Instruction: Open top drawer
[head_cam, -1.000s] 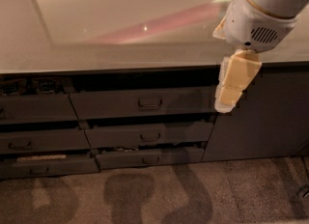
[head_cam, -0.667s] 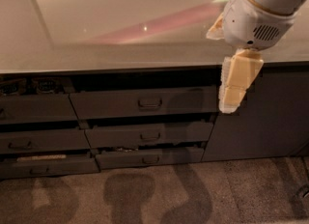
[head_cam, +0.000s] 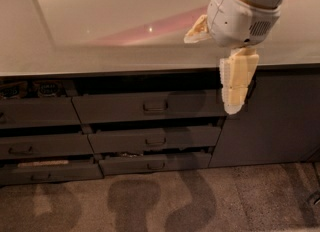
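Note:
The top drawer is the widest dark grey front under the countertop, with a small loop handle at its centre. A dark gap shows above the front. My gripper hangs from the white wrist at the upper right, over the countertop edge. One cream finger points down in front of the drawer's right end. The other finger sticks out to the left over the counter. The fingers stand apart with nothing between them. The handle lies well to the left of the lower finger.
Two narrower drawers sit below the top one. A second drawer stack stands at the left, with items showing in its top opening. A dark cabinet door is at the right. The pale countertop is above, carpet below.
My gripper and wrist have shifted a little to the left, and the upper finger shows more over the counter. The drawers have not moved.

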Robot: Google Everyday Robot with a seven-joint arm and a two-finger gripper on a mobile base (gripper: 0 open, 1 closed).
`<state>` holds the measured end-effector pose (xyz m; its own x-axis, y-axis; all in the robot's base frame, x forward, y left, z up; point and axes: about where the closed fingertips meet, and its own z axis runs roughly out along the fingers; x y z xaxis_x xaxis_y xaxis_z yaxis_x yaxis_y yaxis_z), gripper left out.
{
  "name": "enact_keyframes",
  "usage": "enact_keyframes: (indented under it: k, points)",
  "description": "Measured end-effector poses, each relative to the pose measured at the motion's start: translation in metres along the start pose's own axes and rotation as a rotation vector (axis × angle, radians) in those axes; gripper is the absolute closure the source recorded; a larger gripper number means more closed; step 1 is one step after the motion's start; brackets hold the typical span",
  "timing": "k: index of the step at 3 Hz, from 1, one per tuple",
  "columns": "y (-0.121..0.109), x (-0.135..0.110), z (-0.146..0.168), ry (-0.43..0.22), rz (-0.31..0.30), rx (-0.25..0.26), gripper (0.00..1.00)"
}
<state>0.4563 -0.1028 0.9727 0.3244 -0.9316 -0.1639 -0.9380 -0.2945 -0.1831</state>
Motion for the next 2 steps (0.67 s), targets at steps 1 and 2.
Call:
enact_keyframes:
  k: [1,2]
  points:
    - [-0.0065,-0.0025,-0.0018,-0.004,-0.002,0.031,0.0]
    - [-0.0001,-0.0032,-0.0025,0.056,-0.064,0.113,0.0]
